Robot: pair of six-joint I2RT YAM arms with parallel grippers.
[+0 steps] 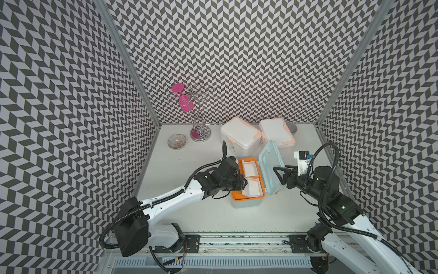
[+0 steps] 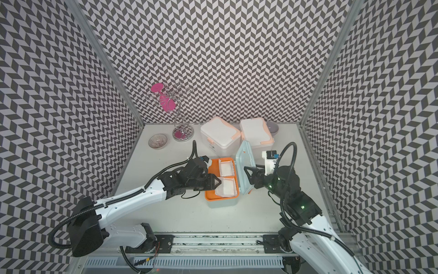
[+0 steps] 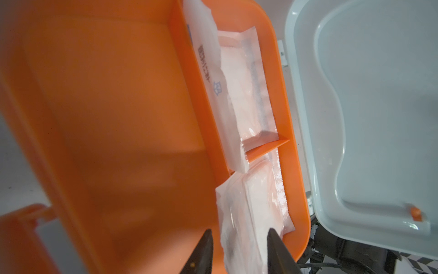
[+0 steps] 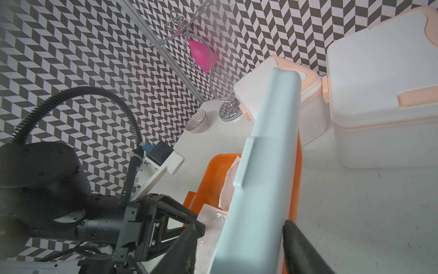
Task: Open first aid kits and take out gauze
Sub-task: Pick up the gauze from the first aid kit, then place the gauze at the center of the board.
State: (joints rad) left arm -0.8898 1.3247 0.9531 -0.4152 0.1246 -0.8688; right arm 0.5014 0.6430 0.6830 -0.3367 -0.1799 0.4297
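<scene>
The pale blue first aid kit [image 1: 246, 203] stands mid-table with its lid [image 1: 270, 166] raised upright. My right gripper [image 1: 278, 176] is shut on that lid [image 4: 265, 166], one finger on each face. The orange tray [image 1: 237, 197] holds a wrapped gauze pad [image 1: 250, 168] in the far compartment and another gauze pad [image 1: 253, 187] in the near one. My left gripper [image 3: 239, 237] reaches into the tray, and its narrowly open jaws straddle the near gauze [image 3: 251, 208]. One fingertip [image 3: 272, 237] touches the wrapper, the other stands just off it. Two white first aid kits [image 1: 239, 135] [image 1: 276, 130] stay closed behind.
A grey bowl [image 1: 292, 128] sits behind the right white kit. At the back left stand a ribbed glass bowl [image 1: 177, 141] and a wire rack [image 1: 200, 132] holding a pink glass [image 1: 186, 104]. Patterned walls close in three sides.
</scene>
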